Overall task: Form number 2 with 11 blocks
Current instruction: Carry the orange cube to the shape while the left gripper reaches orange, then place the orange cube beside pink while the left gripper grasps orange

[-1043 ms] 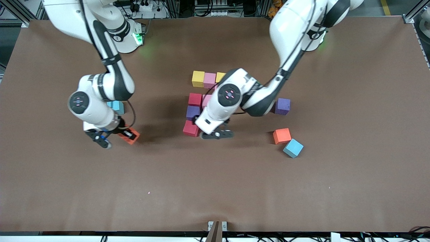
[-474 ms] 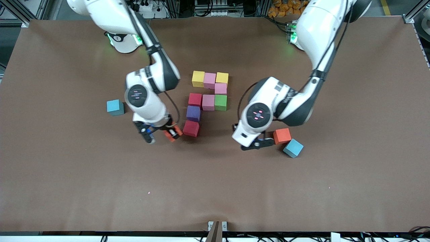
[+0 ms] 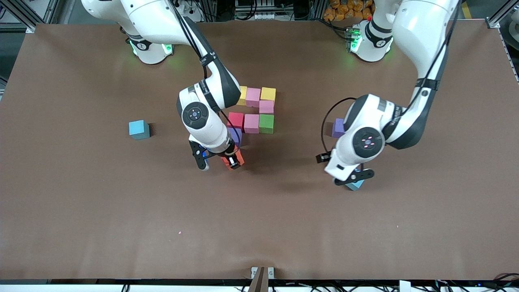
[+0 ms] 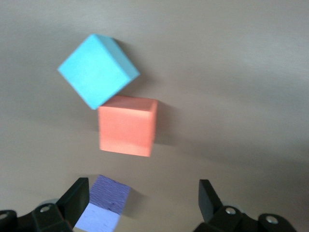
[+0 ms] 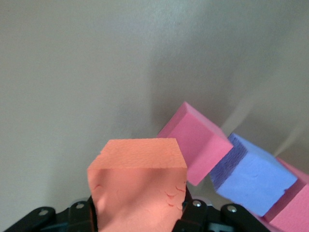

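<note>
My right gripper is shut on an orange block, which shows at the bottom of the right wrist view. It hangs by the end of the block figure nearest the front camera. That figure has a yellow, pink, yellow, pink, green, pink, red and purple block. A red block lies just ahead of the held one. My left gripper is open over the table, with a second orange block ahead of it and another purple block beside one finger.
A light-blue cube touches the loose orange block and peeks out under my left hand. Another light-blue cube sits alone toward the right arm's end. The loose purple block lies toward the left arm's end.
My right gripper carried the orange block from the right arm's end over to the figure. My left gripper left the figure and moved over the loose orange and light-blue cubes.
</note>
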